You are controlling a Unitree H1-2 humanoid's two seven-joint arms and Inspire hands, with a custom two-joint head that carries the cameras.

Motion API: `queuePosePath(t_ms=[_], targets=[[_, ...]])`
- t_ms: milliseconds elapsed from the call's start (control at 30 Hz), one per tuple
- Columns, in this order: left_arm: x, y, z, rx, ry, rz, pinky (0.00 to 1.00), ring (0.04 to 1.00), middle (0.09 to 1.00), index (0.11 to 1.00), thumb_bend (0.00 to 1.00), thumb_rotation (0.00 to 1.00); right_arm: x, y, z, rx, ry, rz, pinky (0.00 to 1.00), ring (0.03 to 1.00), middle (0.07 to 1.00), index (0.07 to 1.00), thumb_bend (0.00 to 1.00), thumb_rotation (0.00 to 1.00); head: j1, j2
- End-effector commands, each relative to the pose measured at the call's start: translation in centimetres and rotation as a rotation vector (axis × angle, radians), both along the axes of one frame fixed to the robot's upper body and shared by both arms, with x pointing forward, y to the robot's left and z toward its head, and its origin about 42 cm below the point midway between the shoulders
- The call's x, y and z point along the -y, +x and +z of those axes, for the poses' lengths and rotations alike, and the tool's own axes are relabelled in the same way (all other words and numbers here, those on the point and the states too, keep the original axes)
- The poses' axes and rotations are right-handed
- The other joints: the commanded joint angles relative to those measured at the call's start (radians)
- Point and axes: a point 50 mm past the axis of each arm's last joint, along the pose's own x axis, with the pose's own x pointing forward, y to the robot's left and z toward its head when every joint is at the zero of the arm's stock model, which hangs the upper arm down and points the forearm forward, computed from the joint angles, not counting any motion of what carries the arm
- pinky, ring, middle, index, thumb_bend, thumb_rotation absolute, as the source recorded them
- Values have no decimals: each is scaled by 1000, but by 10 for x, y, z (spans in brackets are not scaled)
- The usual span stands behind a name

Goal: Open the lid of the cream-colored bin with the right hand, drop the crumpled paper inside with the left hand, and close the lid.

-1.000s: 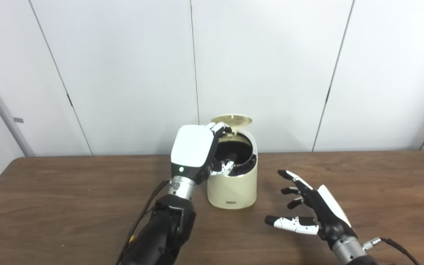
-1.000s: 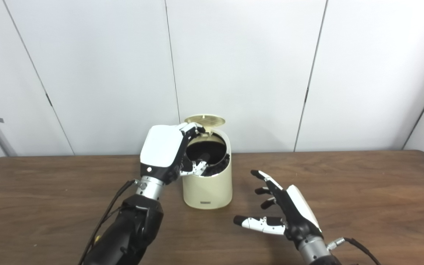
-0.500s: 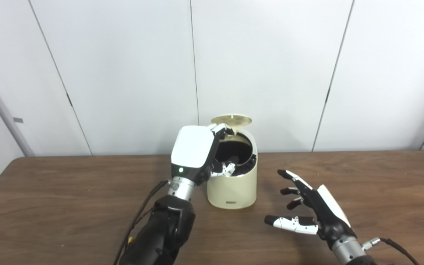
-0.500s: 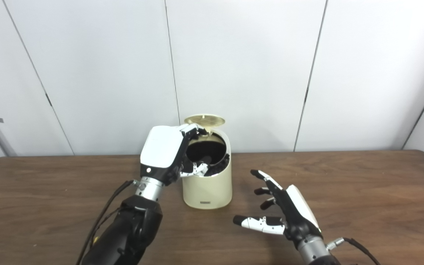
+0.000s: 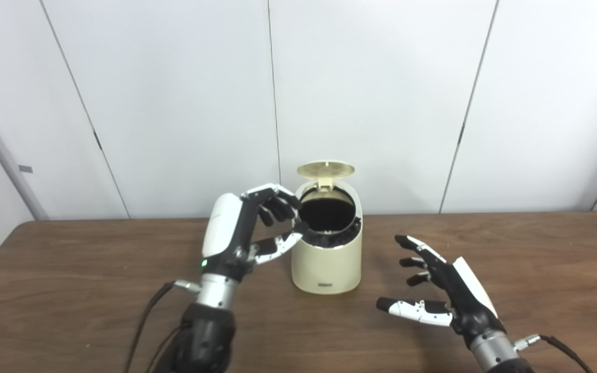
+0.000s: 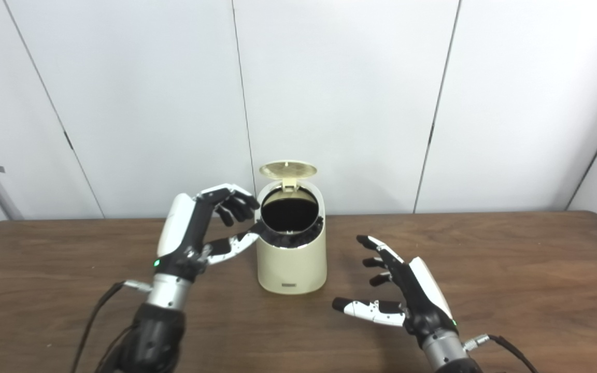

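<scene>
The cream-colored bin (image 5: 326, 261) stands on the brown table, its round lid (image 5: 326, 168) tipped up at the back. Its dark opening (image 5: 327, 213) faces me; no crumpled paper shows anywhere. My left hand (image 5: 249, 230) is open and empty, just left of the bin's rim, fingers curled loosely, thumb tip close to the rim. My right hand (image 5: 441, 292) is open and empty, low over the table to the right of the bin, fingers spread toward it. The same scene shows in the right eye view, with the bin (image 6: 292, 261) in the middle.
The table (image 5: 70, 290) runs wide to both sides; its back edge meets a white panelled wall. Cables trail from both wrists near the table's front edge.
My left hand has pulled back from over the bin's opening to the left and turned edge-on, leaving the opening in full view. My right hand has barely moved.
</scene>
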Motion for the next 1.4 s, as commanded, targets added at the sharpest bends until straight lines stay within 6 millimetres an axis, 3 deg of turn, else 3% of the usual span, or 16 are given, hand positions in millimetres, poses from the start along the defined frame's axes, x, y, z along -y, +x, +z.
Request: queuePosePath(t_ms=[0, 33, 133, 300, 333, 433, 567, 867, 1100, 1267, 1367], targets=[[-13, -7, 15, 46, -37, -29, 383, 481, 483, 513, 515, 0, 1, 7, 24, 119, 4, 10, 665, 800, 894, 864, 669, 388, 2, -1], [-18, -10, 14, 37, -45, -31, 395, 491, 485, 511, 516, 0, 2, 7, 24, 120, 5, 11, 665, 799, 892, 864, 667, 388, 3, -1], [-35, -21, 8, 0, -76, -27, 449, 556, 625, 499, 507, 63, 0, 8, 24, 135, 23, 24, 642, 790, 886, 861, 663, 377, 5, -2], [-49, -32, -5, -57, -104, -24, 501, 617, 667, 498, 507, 68, -3, 14, 28, 185, 13, 36, 653, 791, 878, 851, 701, 448, 4, -4], [-51, -34, -8, -72, -108, -24, 518, 632, 678, 621, 592, 103, -4, 17, 30, 198, -2, 37, 656, 790, 874, 849, 703, 456, 2, -6], [-53, -39, -17, -113, -120, -21, 530, 653, 700, 711, 641, 120, -4, 25, 36, 222, -46, 43, 679, 811, 882, 856, 705, 502, 2, -6], [-52, -44, -26, -143, -124, -18, 543, 671, 712, 728, 634, 100, -5, 35, 49, 240, -86, 49, 709, 839, 900, 877, 708, 557, 1, -7], [-49, -43, -39, -154, -69, 4, 537, 664, 712, 720, 654, 81, -12, 61, 81, 305, -116, 62, 806, 893, 897, 864, 684, 499, 2, -7], [-46, -41, -43, -164, -58, 6, 520, 656, 707, 721, 665, 95, -20, 77, 100, 328, -189, 58, 847, 939, 911, 883, 697, 547, 5, -12], [-45, -41, -45, -169, -49, 11, 526, 666, 705, 723, 672, 114, -27, 86, 114, 335, -212, 74, 882, 886, 917, 901, 698, 565, 4, -13], [-44, -40, -45, -170, -52, 10, 525, 664, 702, 721, 673, 118, -31, 92, 124, 327, -202, 91, 777, 881, 921, 906, 709, 530, 6, -17]])
